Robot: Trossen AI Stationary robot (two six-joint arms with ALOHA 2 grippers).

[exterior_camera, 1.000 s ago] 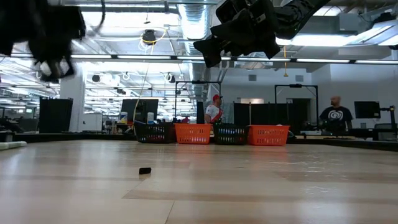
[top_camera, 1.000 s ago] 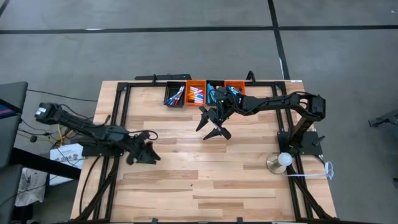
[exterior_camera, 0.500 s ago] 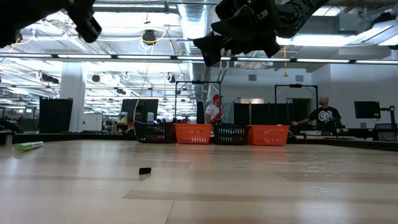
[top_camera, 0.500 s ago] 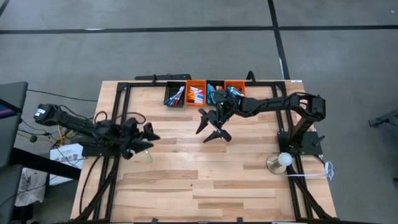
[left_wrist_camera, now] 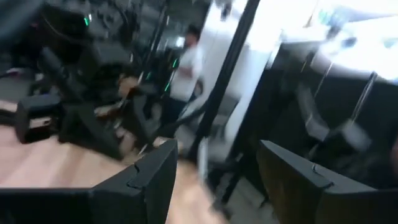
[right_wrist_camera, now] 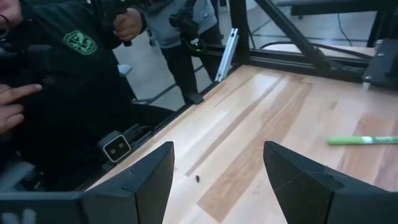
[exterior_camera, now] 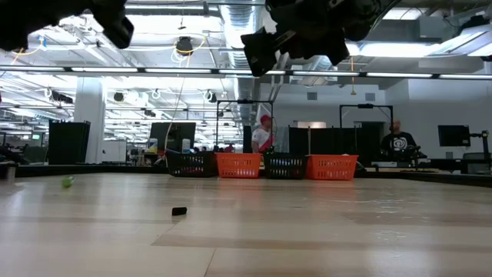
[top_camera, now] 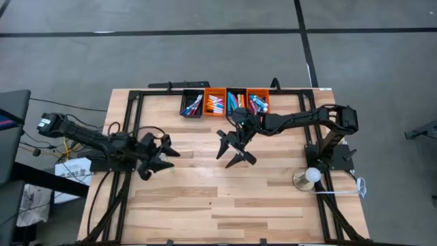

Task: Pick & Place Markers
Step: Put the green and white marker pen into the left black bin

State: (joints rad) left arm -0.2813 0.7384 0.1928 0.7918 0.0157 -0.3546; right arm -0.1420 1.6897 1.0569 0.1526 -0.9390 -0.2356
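The butcher-block table [top_camera: 225,198] filled the middle of the high view, ringed by a black frame. Taking the row of four small bins [top_camera: 225,104] at its far edge as the landmark, the right arm reached from its base at the table's right side toward that row, and the right gripper [top_camera: 232,147] hung above the wood just in front of the two middle bins, its fingers [right_wrist_camera: 298,180] spread wide with nothing between them. The left arm stretched in from off the table's left side, well to the left of the bins and nearer the front; the left gripper [top_camera: 160,156] was raised off the surface, its fingers [left_wrist_camera: 146,180] held apart and empty, and its wrist view was blurred.

The bins alternated black and orange, and each held a jumble of markers [top_camera: 217,104] in pink, blue, orange and white, lying at mixed angles; single directions could not be told.

One green marker [right_wrist_camera: 362,140] lay alone on the bare table, left of the bins and just beside the left gripper. It lay flat; in the low view only an end [exterior_camera: 68,182] showed, so its long axis ran roughly toward that camera. Which end carried the cap could not be told.

A tiny dark speck [exterior_camera: 179,211] sat on the wood in front of the bins.
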